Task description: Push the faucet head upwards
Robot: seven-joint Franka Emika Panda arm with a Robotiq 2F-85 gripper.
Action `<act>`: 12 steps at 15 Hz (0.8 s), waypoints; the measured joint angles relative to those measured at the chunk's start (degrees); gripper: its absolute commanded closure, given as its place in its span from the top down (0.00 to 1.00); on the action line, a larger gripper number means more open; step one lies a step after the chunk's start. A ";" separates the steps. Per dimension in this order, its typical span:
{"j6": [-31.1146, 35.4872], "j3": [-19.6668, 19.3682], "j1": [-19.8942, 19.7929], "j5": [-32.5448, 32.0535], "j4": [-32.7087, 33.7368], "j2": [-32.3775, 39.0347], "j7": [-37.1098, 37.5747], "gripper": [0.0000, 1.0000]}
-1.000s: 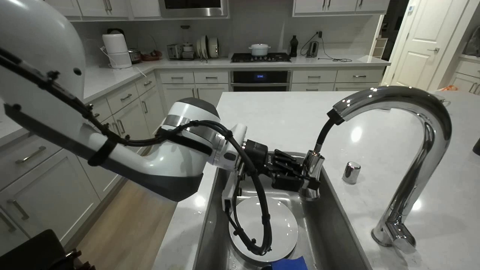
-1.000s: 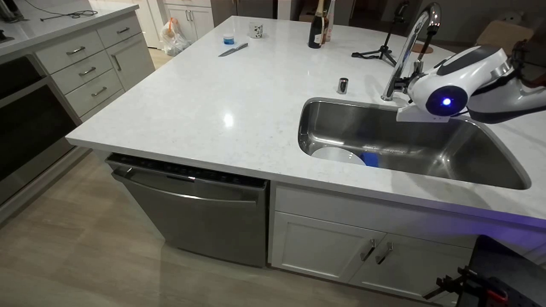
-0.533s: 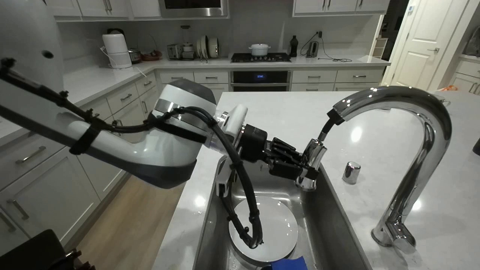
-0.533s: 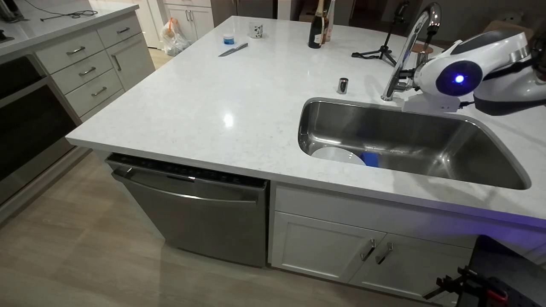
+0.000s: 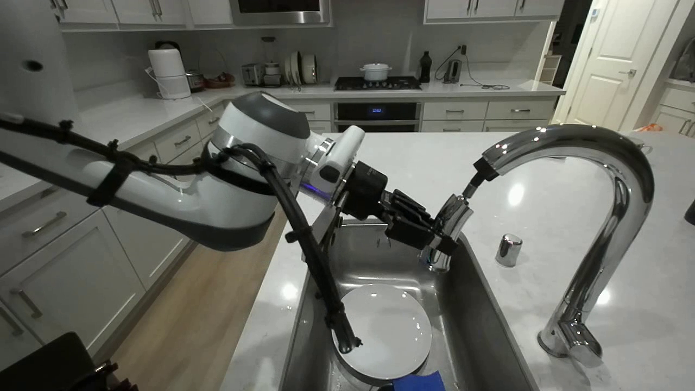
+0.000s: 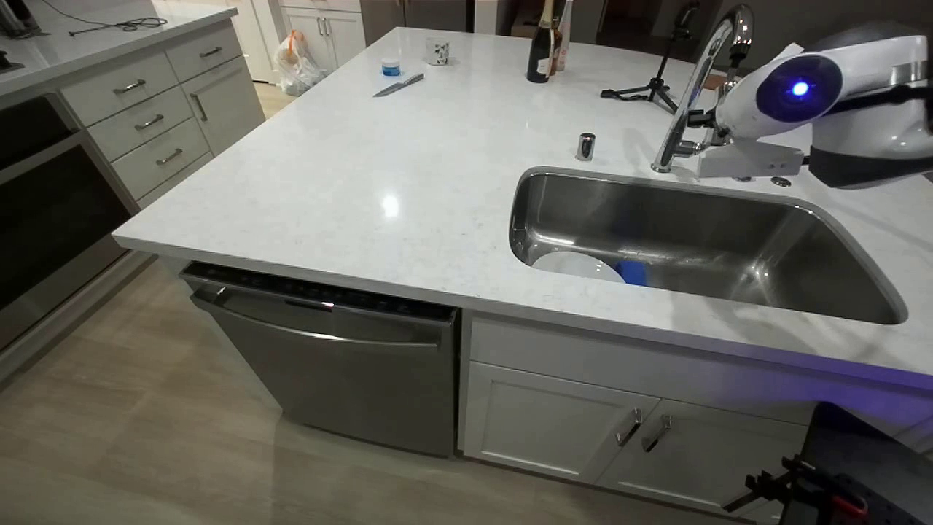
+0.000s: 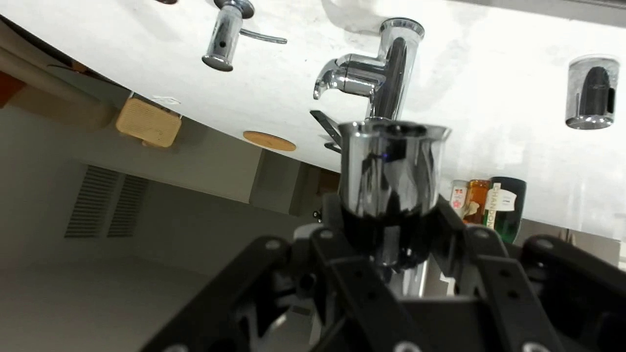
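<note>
while faucet head (image 7: 391, 168) is gripped, sink (image 5: 472, 326) holds plate (image 5: 393, 326)

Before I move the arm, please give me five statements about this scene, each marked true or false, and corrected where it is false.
The gripper holds the faucet head. True.
The faucet head is docked in the spout. False: hose shows between them.
A white plate lies in the sink. True.
The knife lies in the sink. False: it lies on the countertop.
A white pot stands on the cooktop. True.
</note>
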 measured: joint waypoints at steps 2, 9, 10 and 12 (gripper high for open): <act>0.00 -0.08 0.34 3.57 0.18 -0.51 -3.68 0.20; -0.61 -0.60 1.57 9.25 1.37 -1.45 -8.58 0.20; -0.61 -0.70 1.65 9.63 1.48 -1.54 -8.61 0.20; -0.61 -0.88 1.72 10.78 1.88 -1.64 -9.49 0.20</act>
